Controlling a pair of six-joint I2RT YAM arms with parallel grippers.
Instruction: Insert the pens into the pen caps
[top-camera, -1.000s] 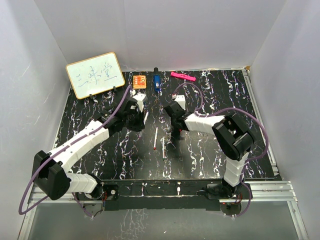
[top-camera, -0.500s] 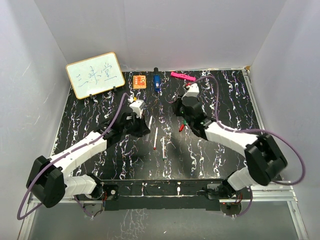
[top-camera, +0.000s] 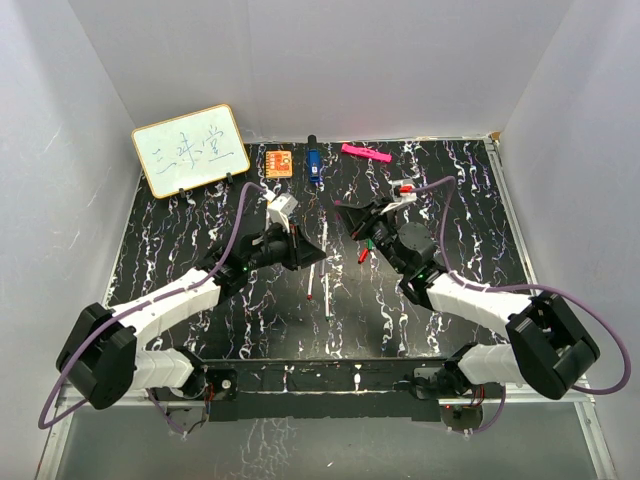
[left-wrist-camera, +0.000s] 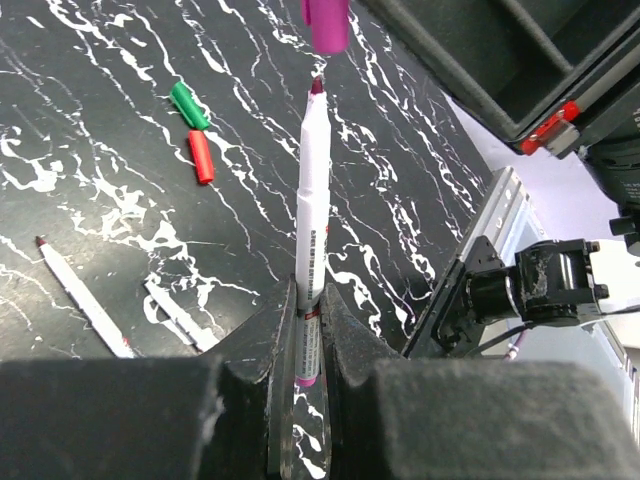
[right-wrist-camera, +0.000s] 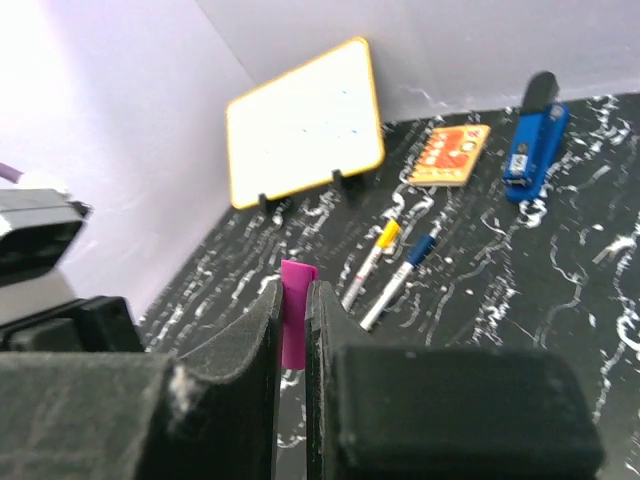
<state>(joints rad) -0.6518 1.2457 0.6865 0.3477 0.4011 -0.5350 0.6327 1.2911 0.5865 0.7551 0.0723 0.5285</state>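
Left pincer (left-wrist-camera: 308, 312): mine, closed tight on the lower barrel of the purple-tipped pen (left-wrist-camera: 312, 200), near its purple end.
Purple-tipped pen: stands straight out from my fingers, tip pointing at the purple cap (left-wrist-camera: 326, 22).
Right pincer (right-wrist-camera: 292, 305): mine too, narrow, pinching the purple cap between its two fingers, with part of the cap sticking out past them.
Pen and cap: lined up, the tip just short of the cap's mouth and not inside it.
Other caps: a green cap (left-wrist-camera: 188, 104) and a red cap (left-wrist-camera: 202, 157) lie end to end on the table (top-camera: 450, 200), under my right arm.
Loose pens: a red-tipped pen (left-wrist-camera: 85, 295) and a second white pen (left-wrist-camera: 180, 315) lie uncapped near the table's middle.
Capped pens: a yellow-capped pen (right-wrist-camera: 372, 262) and a blue-capped pen (right-wrist-camera: 400, 280) lie side by side.
Back edge: whiteboard (right-wrist-camera: 305, 125), orange square (right-wrist-camera: 450, 155), blue stapler (right-wrist-camera: 530, 150) and pink bar (top-camera: 366, 153).
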